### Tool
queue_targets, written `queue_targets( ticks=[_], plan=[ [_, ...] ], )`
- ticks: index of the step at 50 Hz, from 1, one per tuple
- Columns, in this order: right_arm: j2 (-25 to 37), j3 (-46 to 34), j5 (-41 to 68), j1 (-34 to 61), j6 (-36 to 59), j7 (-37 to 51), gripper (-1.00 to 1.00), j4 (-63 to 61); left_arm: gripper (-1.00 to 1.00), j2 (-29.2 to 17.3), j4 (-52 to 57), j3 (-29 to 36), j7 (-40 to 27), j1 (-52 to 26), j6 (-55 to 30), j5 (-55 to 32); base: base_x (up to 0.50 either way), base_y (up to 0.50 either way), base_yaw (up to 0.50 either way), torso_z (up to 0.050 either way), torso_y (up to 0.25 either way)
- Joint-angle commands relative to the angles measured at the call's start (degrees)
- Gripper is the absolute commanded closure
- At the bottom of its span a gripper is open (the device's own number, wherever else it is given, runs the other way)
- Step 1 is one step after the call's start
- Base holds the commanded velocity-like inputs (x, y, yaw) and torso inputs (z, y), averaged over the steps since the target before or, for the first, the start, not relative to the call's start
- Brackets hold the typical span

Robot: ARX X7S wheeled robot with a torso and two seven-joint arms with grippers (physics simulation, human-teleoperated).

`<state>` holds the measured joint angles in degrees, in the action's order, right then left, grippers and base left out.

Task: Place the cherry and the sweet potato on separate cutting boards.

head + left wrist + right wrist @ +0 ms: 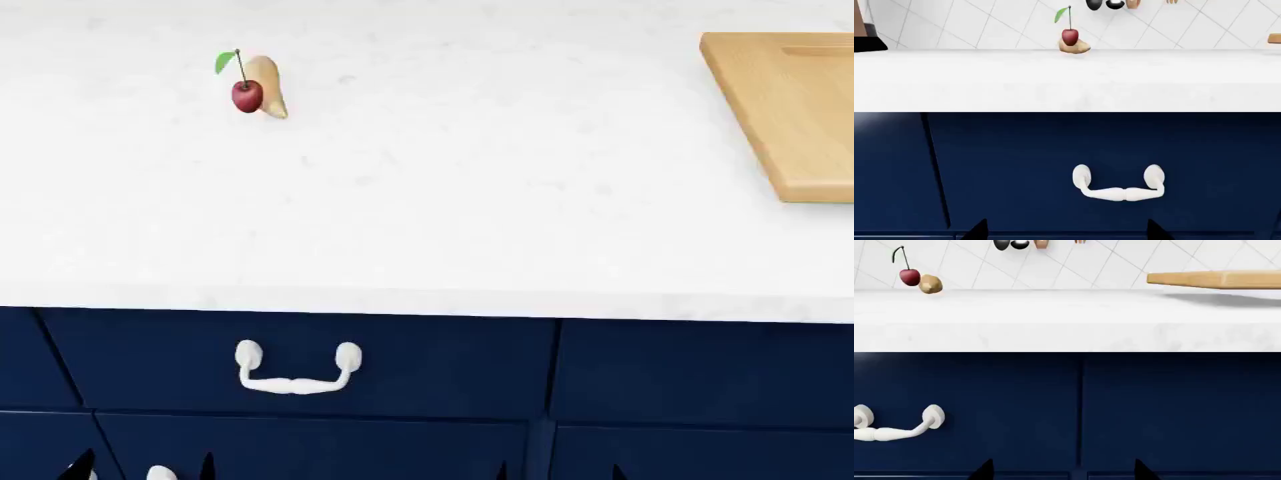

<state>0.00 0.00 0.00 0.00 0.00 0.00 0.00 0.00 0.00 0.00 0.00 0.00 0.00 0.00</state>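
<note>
The cherry (247, 96), dark red with a stem and green leaf, stands on the white counter at the far left, touching the pale sweet potato (268, 85) just behind it. Both show in the left wrist view, the cherry (1070, 36) in front of the sweet potato (1075, 47), and in the right wrist view, cherry (910, 276) and sweet potato (931, 284). One cutting board (794, 105) lies at the counter's right edge; it also shows in the right wrist view (1214, 279). The second board is out of view. My left gripper (1066, 231) and right gripper (1062, 471) are open and empty, low before the drawer fronts.
The white counter (441, 200) has its front edge above navy drawers. A white drawer handle (296, 368) sits below the counter's left part. A white tiled wall with hanging utensils (1111, 4) stands behind the counter.
</note>
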Motion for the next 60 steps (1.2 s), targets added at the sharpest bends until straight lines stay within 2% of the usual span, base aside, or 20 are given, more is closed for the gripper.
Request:
queue_targets(
  ticks=[1,27,45,60],
  plan=[
    [1.05,-1.85,-0.95,0.17,-0.43,1.64,-1.0,0.38,-1.0,-0.92,0.91,0.92,-1.05,0.41,-0.71,-1.06,0.0,0.0,0.0,0.0,0.0],
    [4.07,-5.44,2.99,0.32,-0.65,4.41,-1.0,0.34,-1.0,-3.94,0.27,4.46,-6.04,0.05,-0.41,-3.13,0.0,0.0,0.0,0.0,0.0],
    [5.16,-6.26,3.87,-0.05,-0.59,6.66,-1.0,-0.31,-1.0,-5.35,-0.11,6.11,-6.71,-0.1,-0.38,-4.5,0.09,0.47,0.0,0.0,0.0],
    [6.12,-7.63,3.94,0.16,0.04,8.17,-1.0,-0.45,-1.0,-6.08,0.05,7.3,-7.24,-0.33,-1.35,-6.21,0.05,0.04,0.0,0.0,0.0]
  ],
)
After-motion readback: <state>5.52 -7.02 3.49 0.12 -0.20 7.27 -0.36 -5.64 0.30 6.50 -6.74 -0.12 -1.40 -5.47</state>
